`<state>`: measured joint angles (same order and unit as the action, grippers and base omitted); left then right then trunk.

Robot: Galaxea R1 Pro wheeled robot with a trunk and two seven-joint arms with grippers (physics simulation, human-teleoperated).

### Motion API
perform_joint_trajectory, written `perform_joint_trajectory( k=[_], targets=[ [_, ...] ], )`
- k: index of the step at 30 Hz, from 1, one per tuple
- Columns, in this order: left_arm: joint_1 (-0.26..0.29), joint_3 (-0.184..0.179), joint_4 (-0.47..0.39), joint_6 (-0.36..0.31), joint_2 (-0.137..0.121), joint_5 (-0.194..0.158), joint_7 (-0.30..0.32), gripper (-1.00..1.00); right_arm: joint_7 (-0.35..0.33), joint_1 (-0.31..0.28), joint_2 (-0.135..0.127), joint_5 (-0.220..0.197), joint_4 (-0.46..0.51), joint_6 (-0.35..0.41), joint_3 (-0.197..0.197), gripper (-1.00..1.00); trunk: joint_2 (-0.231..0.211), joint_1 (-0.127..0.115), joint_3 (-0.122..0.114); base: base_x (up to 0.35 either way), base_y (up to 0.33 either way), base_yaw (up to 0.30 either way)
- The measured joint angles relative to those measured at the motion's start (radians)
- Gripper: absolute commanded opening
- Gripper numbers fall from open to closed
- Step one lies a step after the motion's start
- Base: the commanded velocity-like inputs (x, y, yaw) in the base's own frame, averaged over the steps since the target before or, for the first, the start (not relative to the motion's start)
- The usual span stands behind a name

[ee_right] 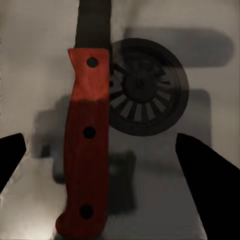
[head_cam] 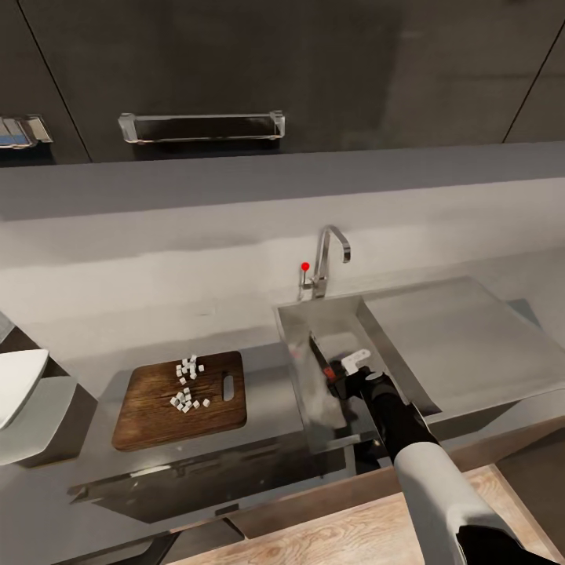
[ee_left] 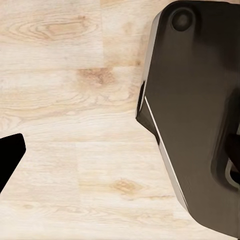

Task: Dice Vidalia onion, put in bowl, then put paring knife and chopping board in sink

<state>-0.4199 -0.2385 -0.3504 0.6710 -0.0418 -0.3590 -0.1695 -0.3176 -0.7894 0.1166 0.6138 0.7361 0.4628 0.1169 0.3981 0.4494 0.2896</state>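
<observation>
The paring knife (ee_right: 87, 145) lies flat on the sink (head_cam: 314, 329) floor beside the round drain (ee_right: 142, 87), red handle toward me, dark blade pointing away. My right gripper (ee_right: 100, 142) hangs open just above it, a fingertip on each side and clear of the handle. In the head view the knife (head_cam: 320, 357) sits in the basin in front of the right gripper (head_cam: 351, 367). White diced onion pieces (head_cam: 188, 383) lie on the brown chopping board (head_cam: 157, 408) on the countertop (head_cam: 157, 329). The white bowl (head_cam: 17, 384) shows at the left edge. My left gripper (ee_left: 117, 150) hangs over the floor, one black finger (ee_left: 10, 160) set wide.
The chrome tap with a red knob (head_cam: 323, 267) stands behind the basin, and the flat drainboard (head_cam: 463, 345) lies to its right. Dark upper cabinets with a steel handle (head_cam: 200, 127) are above. The left wrist view looks down on the wood floor (ee_left: 70, 100) and the robot's dark base (ee_left: 195, 110).
</observation>
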Motion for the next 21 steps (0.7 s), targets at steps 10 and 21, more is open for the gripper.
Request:
perform_joint_trajectory(
  k=[10,21],
  targets=[
    [0.0,0.0,0.0,-0.001,0.0,0.0,0.0,1.0,-0.004,0.0,-0.003,-0.005,0.03,-0.032,0.001,1.0,0.0,0.0,0.0,0.0,0.0,0.0],
    [0.0,0.001,0.006,-0.002,0.0,0.0,0.0,1.0,-0.149,0.018,0.003,-0.094,0.498,0.087,0.0,1.0,0.0,0.0,0.0,0.0,0.0,0.0]
  ],
)
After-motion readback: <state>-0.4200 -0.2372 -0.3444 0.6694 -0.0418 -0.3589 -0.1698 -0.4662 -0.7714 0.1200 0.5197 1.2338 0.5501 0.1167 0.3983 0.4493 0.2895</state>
